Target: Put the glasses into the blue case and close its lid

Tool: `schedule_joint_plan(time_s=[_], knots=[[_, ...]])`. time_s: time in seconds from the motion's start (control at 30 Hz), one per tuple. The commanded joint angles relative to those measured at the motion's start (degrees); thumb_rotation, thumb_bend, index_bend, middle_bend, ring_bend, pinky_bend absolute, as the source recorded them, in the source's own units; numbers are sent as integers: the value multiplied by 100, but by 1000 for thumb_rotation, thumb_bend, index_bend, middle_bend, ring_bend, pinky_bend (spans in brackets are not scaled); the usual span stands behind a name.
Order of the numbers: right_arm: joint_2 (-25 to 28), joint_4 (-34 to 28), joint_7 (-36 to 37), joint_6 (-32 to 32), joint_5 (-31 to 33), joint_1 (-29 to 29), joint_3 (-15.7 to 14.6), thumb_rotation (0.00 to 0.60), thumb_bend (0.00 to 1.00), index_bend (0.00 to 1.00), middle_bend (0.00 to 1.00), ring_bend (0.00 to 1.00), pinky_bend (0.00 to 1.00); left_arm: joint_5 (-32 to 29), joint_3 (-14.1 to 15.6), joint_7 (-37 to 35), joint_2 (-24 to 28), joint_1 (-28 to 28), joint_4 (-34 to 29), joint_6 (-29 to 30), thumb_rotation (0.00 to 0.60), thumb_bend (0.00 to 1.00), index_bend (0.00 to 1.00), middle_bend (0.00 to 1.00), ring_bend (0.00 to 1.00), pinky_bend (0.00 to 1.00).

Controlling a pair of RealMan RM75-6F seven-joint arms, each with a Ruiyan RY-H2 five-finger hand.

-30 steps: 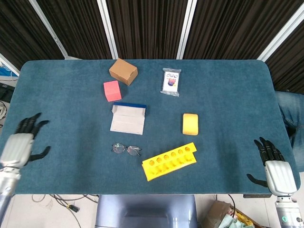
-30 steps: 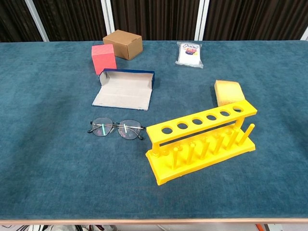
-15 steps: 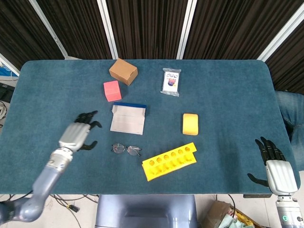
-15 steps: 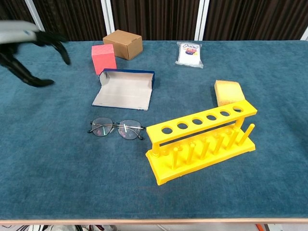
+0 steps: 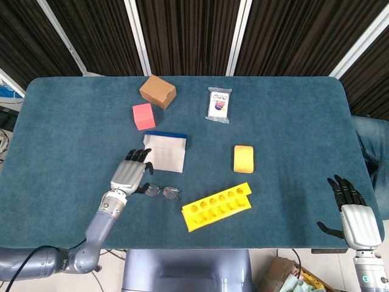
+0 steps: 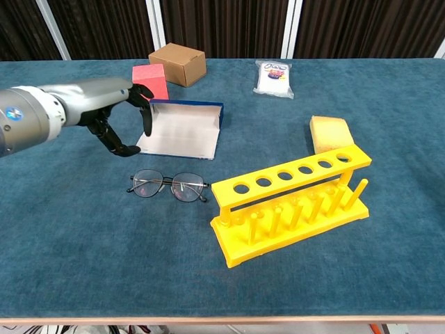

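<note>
The thin-framed glasses (image 5: pixel 161 191) (image 6: pixel 169 186) lie flat on the blue cloth, just in front of the open blue case (image 5: pixel 164 151) (image 6: pixel 182 130), whose pale lining faces up. My left hand (image 5: pixel 129 173) (image 6: pixel 115 115) hovers just left of the glasses and the case, fingers spread and curved downward, holding nothing. Its fingertips are above the case's left edge in the chest view. Far off at the table's front right corner, my right hand (image 5: pixel 352 210) hovers with fingers apart and empty; the chest view does not show it.
A yellow test-tube rack (image 5: pixel 217 206) (image 6: pixel 290 202) stands right of the glasses. A yellow sponge (image 5: pixel 243 159) (image 6: pixel 329 133) sits behind it. At the back are a pink cube (image 5: pixel 144 115) (image 6: pixel 150 82), a cardboard box (image 5: pixel 158 91) (image 6: pixel 177 63) and a white packet (image 5: pixel 219 104) (image 6: pixel 274 77).
My left hand has swept from the table's left edge rightward to just beside the glasses and case. The right hand has stayed put.
</note>
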Motion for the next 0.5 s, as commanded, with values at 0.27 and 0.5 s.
schedule_joint_plan(time_s=[0.27, 0.5], knots=[[14, -15, 15, -17, 22, 4, 6, 600, 0, 0, 0, 0, 176, -191, 70, 132, -365, -216, 277, 5, 600, 313, 474, 68, 0, 0], [31, -19, 41, -34, 26, 11, 7, 600, 0, 0, 0, 0, 176, -419, 128, 232, -600, -345, 502, -54, 600, 306, 474, 68, 0, 0]])
